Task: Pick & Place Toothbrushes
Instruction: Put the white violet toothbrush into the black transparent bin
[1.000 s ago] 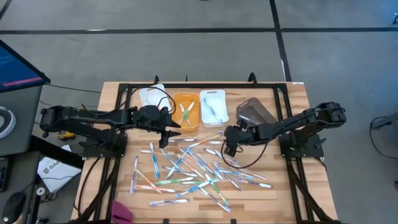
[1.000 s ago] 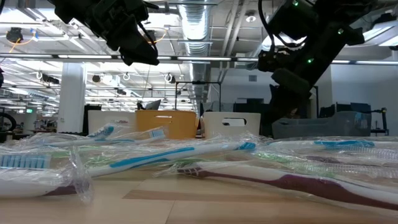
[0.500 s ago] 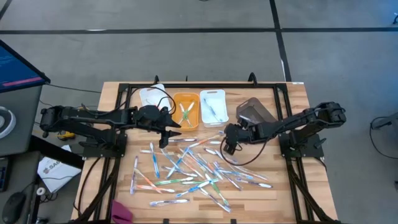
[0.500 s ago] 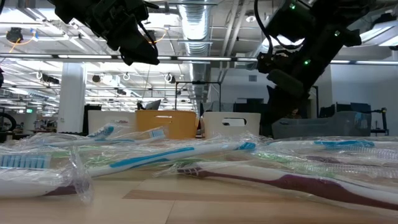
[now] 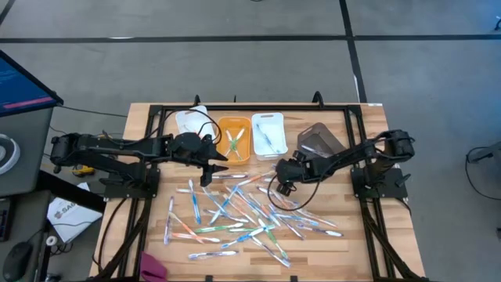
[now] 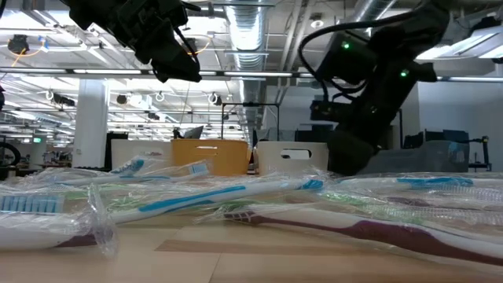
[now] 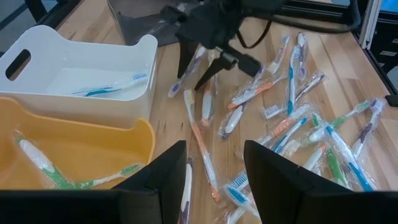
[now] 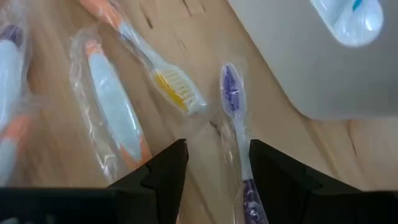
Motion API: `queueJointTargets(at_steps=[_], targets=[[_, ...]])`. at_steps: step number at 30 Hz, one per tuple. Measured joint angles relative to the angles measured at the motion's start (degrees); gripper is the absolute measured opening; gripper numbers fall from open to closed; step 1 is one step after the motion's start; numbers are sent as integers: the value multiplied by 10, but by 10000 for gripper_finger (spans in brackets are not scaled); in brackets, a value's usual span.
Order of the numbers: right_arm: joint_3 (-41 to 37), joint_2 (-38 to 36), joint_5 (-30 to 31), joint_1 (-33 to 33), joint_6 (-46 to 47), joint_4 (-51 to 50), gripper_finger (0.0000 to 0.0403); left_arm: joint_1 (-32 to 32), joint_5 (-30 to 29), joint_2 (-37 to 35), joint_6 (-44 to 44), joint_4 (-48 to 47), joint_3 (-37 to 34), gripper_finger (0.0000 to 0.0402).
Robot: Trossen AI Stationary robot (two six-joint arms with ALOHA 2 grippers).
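Over the wooden table [image 5: 360, 235], right hand [image 5: 283, 186] low, open, empty above toothbrushes [image 5: 243, 207].

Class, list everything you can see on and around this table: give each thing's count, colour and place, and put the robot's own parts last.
toothbrushes: dozens, mostly blue and white, some green or orange, wrapped, scattered mid-table
orange bin: one, at the table's far edge, green-and-white brushes inside
white bins: two, one on each side of the orange bin, a blue brush inside the right one
grey bin: one, right of the white bins
table: one, light wood, black frame
left gripper: dark, open, hanging over the pile's left side, empty
right gripper: dark, open, low over a purple toothbrush near the right white bin
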Motion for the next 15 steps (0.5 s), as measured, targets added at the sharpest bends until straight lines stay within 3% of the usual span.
queueJointTargets(at_steps=[9, 15], targets=[[18, 10, -45, -4, 31, -25, 167, 0, 0, 0, 0, -1, 0, 154], [19, 11, -85, -14, 52, -38, 136, 0, 0, 0, 0, 0, 0, 154]])
